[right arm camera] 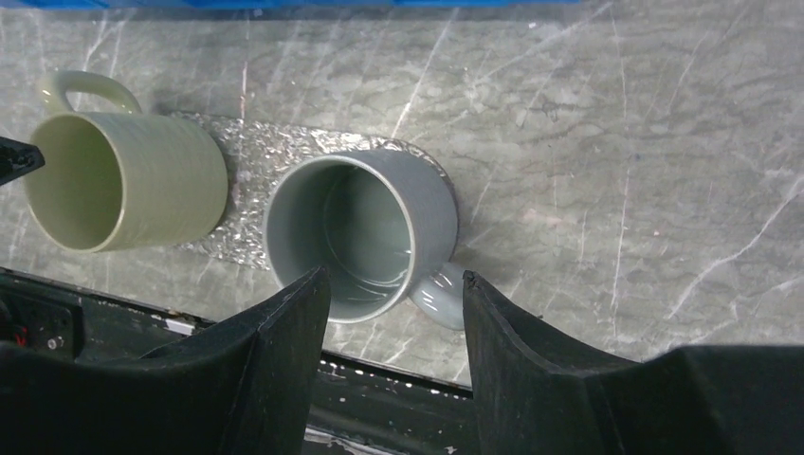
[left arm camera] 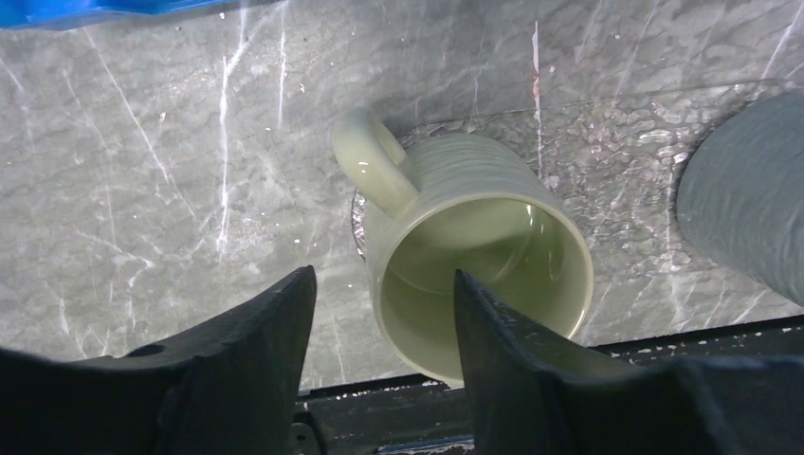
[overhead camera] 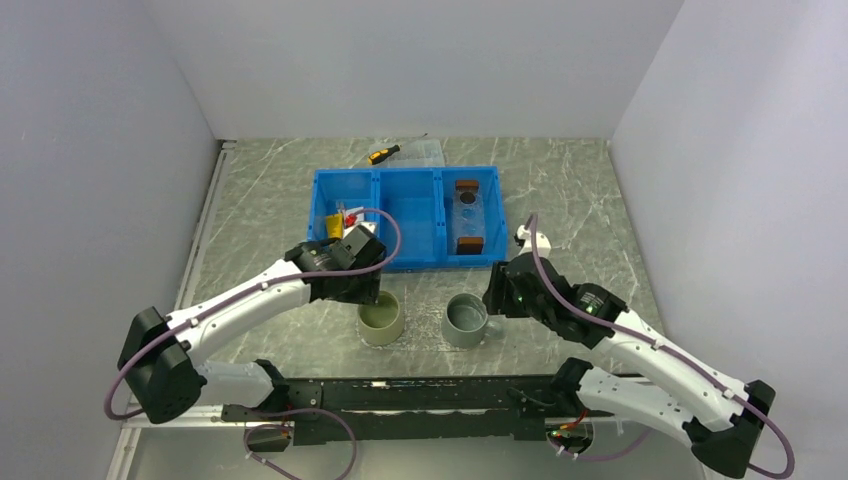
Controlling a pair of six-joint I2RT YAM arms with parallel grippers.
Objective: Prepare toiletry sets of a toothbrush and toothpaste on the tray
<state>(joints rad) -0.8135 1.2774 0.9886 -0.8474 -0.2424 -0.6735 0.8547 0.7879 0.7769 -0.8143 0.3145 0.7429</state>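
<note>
The clear tray (overhead camera: 466, 216) with a brown block at each end lies in the right compartment of the blue bin (overhead camera: 408, 262). I cannot make out the toothpaste or the toothbrush. Only a yellow tube (overhead camera: 334, 224) and small white and red bits show in the left compartment, partly hidden by my left arm. My left gripper (overhead camera: 364, 291) (left arm camera: 384, 275) is open and empty, just above a pale green mug (left arm camera: 474, 265). My right gripper (overhead camera: 496, 296) (right arm camera: 394, 275) is open and empty, above a grey mug (right arm camera: 360, 227).
Both mugs (overhead camera: 381, 318) (overhead camera: 466, 320) stand on a glittery clear sheet (right arm camera: 251, 156) near the table's front edge. A yellow-and-black screwdriver (overhead camera: 384, 153) lies behind the bin. White walls enclose the table.
</note>
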